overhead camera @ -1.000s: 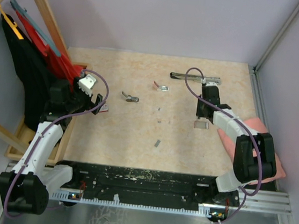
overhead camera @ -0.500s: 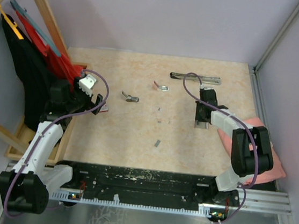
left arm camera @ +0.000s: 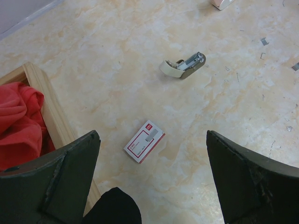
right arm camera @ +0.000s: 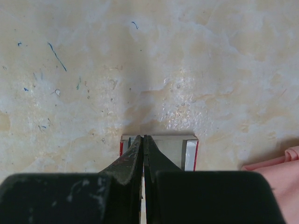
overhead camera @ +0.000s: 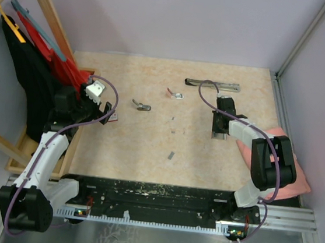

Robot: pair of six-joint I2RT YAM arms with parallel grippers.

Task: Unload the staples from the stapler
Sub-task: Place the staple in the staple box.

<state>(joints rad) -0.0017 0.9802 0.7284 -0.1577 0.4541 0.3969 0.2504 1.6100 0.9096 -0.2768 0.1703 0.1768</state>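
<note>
1. The right end effector (right arm camera: 143, 138) is fully closed, its fingers pressed together with nothing between them. Its tips sit at the upper edge of a small red-and-white box (right arm camera: 174, 148) lying flat on the tabletop (right arm camera: 196, 56). Whether they touch the box cannot be told.
2. The left end effector (overhead camera: 109, 115) stands wide open and holds nothing. It is at the left of the top view, over a second box (left arm camera: 144, 141) near a wooden frame (left arm camera: 46, 102).
3. The staples (overhead camera: 171, 155) lie loose on the tabletop near the middle of the top view, between the two end effectors and well apart from both. The clearest strip is down and to the left of the right end effector. Smaller bits lie higher up.
4. A mini stapler (left arm camera: 184, 66) lies in the upper middle of the left wrist view, beyond the open fingers and apart from them.
5. Another stapler (overhead camera: 176, 94) lies further up and to the right in the top view.
6. A pink cloth (right arm camera: 280, 158) shows at the lower right of the right wrist view.
</note>
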